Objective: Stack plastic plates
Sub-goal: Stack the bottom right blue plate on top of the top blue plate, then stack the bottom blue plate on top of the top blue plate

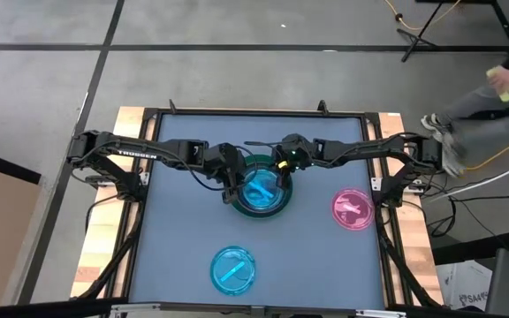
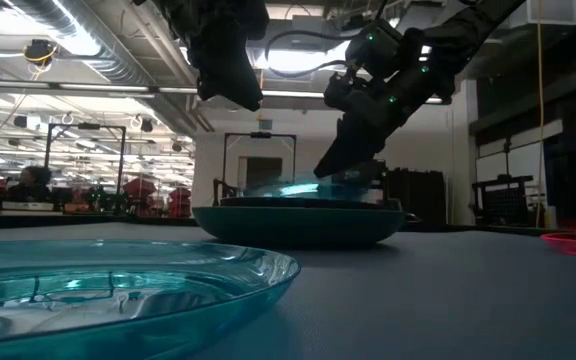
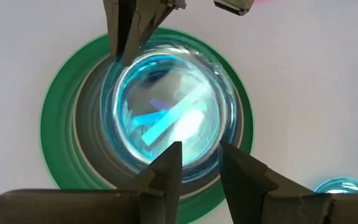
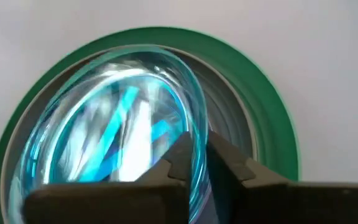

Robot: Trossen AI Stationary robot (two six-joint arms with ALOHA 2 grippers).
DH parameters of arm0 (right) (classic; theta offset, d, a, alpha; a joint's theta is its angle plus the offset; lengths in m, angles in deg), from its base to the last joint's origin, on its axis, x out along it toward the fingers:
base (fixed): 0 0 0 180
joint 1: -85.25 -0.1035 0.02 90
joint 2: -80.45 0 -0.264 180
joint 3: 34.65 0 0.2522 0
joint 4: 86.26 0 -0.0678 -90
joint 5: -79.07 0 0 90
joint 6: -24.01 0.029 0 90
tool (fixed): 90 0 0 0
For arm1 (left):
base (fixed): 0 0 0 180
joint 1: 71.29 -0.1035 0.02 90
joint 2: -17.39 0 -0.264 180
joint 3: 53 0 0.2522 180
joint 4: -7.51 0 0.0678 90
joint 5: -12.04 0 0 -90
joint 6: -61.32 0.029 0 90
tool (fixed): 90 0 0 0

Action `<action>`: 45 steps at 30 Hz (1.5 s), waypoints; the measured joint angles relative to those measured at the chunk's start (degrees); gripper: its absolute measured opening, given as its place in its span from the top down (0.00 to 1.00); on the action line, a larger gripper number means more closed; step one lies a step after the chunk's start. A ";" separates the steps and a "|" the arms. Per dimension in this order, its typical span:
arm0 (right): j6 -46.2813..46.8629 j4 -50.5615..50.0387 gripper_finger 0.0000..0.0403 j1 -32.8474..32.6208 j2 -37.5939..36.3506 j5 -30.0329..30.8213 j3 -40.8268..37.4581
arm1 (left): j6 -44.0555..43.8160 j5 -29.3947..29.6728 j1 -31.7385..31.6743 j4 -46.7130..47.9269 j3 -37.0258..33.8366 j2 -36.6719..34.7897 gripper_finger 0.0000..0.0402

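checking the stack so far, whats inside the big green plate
Inside the green plate a grey plate's rim shows, and on top a cyan plate, tilted, its edge pinched by the right tool. Any plates beneath are covered.

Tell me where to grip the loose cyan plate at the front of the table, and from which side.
Grip the cyan plate by its rim. It lies flat and alone on the table, and in the low view its thin raised lip curls up off the surface, so one finger can likely slip under that edge. Probably come from the side facing the stack, where both arms are.
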 joint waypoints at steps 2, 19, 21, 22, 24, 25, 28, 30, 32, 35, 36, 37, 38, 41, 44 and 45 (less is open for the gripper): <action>0.00 0.00 0.86 0.00 0.00 0.02 0.00 | 0.00 0.00 0.01 0.00 0.00 0.00 0.75; 0.00 0.00 0.73 0.00 -0.02 0.02 0.00 | -0.04 0.02 0.57 0.02 0.00 0.00 0.75; 0.00 -0.02 0.73 0.00 -0.02 0.02 0.00 | -0.04 0.00 1.07 0.02 0.00 0.00 0.75; 0.00 -0.01 0.73 0.00 -0.02 0.02 0.00 | -0.04 0.01 1.36 0.02 0.00 0.00 0.75; 0.00 -0.02 0.73 0.00 -0.02 0.02 0.00 | -0.05 0.00 1.96 0.02 0.00 0.00 0.75; 0.00 -0.02 0.73 0.00 -0.02 0.02 0.00 | -0.09 0.00 2.28 0.02 0.00 0.00 0.75; 0.00 -0.02 0.73 0.00 -0.02 0.02 0.00 | -0.17 0.02 3.26 0.02 0.00 0.00 0.75; 0.00 -0.10 0.73 0.00 -0.02 0.02 0.00 | -0.24 0.00 4.06 0.02 0.00 0.00 0.75; 0.00 -0.28 0.73 0.00 -0.02 0.02 0.00 | -0.24 0.00 4.81 0.02 0.00 0.00 0.75; 0.00 -0.50 0.73 0.00 -0.02 0.02 0.00 | -0.24 0.00 6.02 0.02 0.00 0.00 0.75; 0.00 -0.48 0.73 0.00 -0.02 0.02 0.00 | -0.29 0.00 6.43 0.02 0.00 0.00 0.75; 0.00 -0.48 0.73 0.00 -0.02 0.02 0.00 | -0.48 0.01 6.87 0.02 0.00 0.00 0.75; 0.00 -0.48 0.73 0.00 -0.02 0.02 0.00 | -0.57 0.01 7.35 0.02 0.00 0.00 0.75; 0.00 -0.48 0.73 0.00 -0.02 0.02 0.00 | -0.61 0.00 8.91 0.02 0.00 0.00 0.75; 0.00 -0.48 0.73 0.00 -0.02 0.02 0.00 | -1.17 0.02 10.71 0.00 0.00 0.00 0.75; 0.00 -0.48 0.73 0.00 -0.02 0.02 0.00 | -2.10 0.00 11.34 0.00 0.00 0.00 0.75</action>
